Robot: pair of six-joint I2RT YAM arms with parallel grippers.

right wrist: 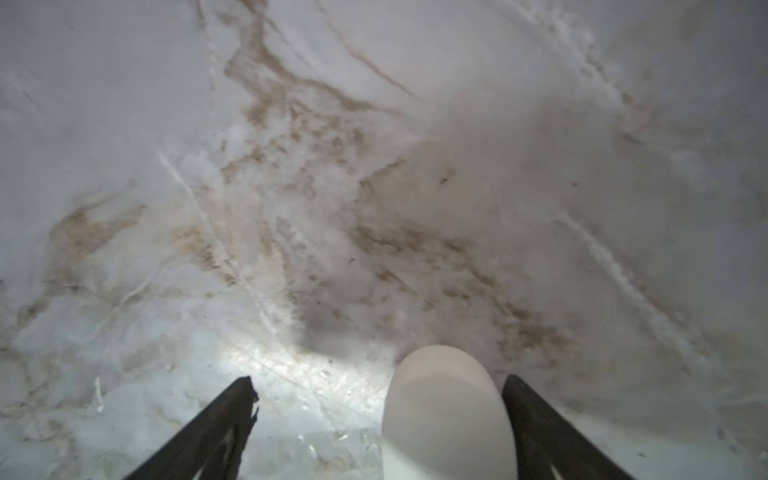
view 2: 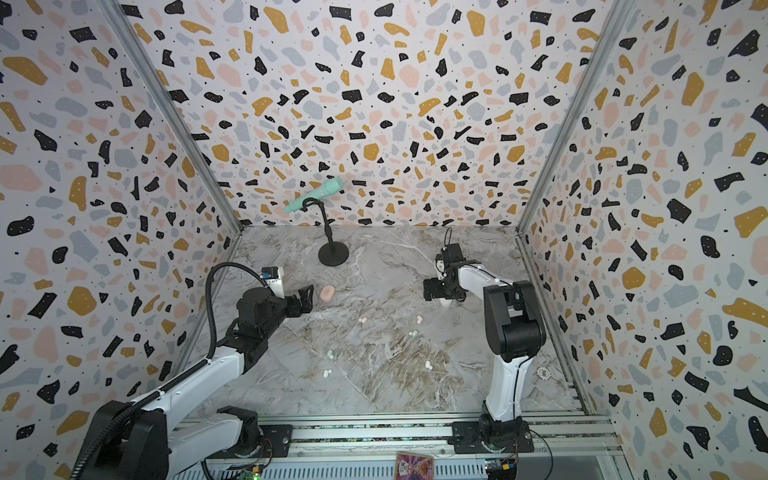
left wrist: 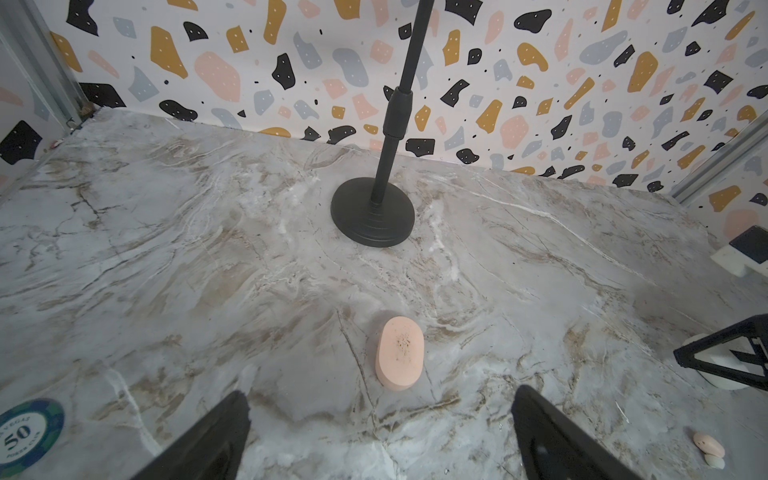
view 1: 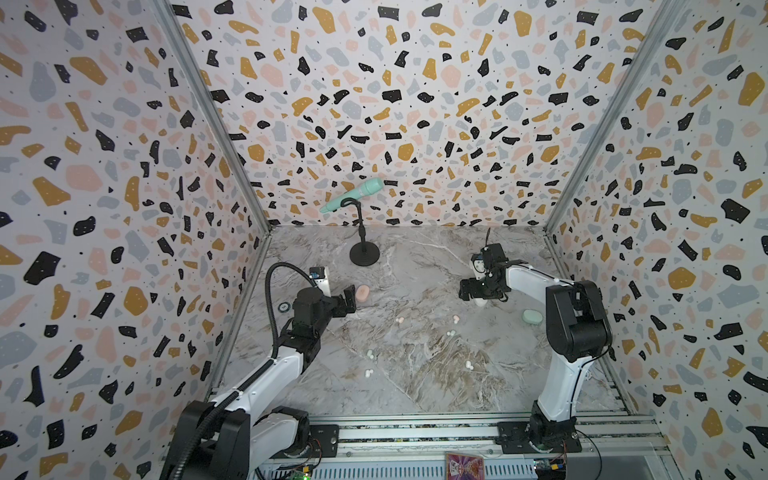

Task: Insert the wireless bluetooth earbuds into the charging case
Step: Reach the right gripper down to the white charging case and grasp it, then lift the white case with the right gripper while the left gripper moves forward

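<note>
Both released, left end effector [left wrist: 380,399] and right end effector [right wrist: 380,381] hover over marble tabletop [view 1: 415,374] between terrazzo walls [view 1: 374,104].

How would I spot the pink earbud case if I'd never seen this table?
Find the black microphone stand at the back of the marble table. Come toward the left gripper; the pink case lies flat just ahead of its open jaws. It is the only pink pebble, far bigger than the tiny earbuds.
</note>
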